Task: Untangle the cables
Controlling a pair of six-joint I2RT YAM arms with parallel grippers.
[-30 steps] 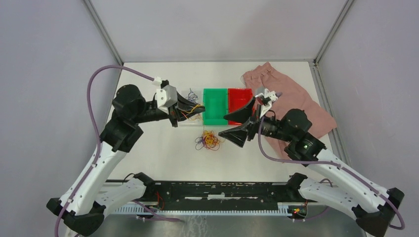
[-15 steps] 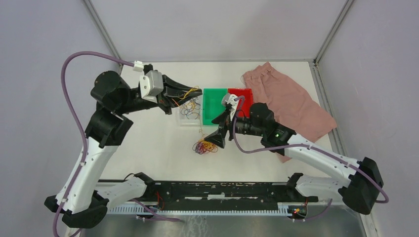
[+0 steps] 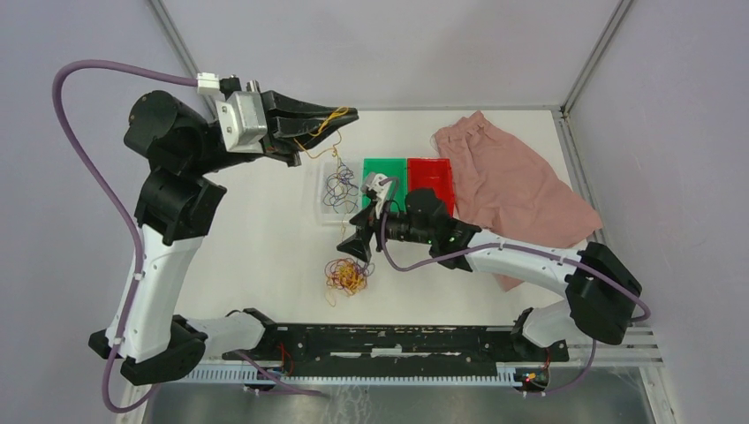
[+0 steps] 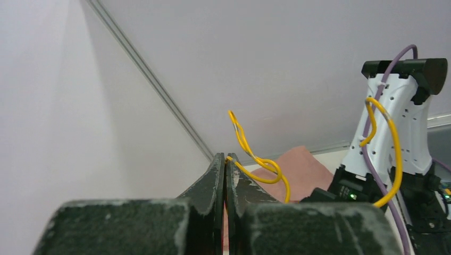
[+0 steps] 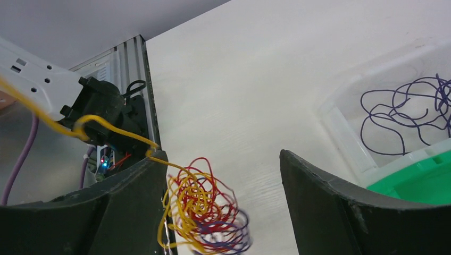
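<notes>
Pinching a yellow cable (image 4: 255, 159) in the left pincer (image 3: 351, 112), pressed together high above the tabletop (image 3: 265, 230). Hovering with the right pincer (image 3: 358, 246) spread just over the tangle of cables (image 3: 346, 276), red, yellow and purple. Beyond, in a clear tray (image 3: 325, 208), a loose purple cable (image 5: 404, 114).

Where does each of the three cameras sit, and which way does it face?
Top external: above and behind the bases, looking down at the table; left arm raised, right arm low.
Left wrist: on that wrist, looking along its shut fingers past the pinched yellow cable toward the pink cloth and right arm.
Right wrist: on that wrist, looking down between its open fingers at the cable tangle and clear tray.
Shared: all three show the yellow cable.
</notes>
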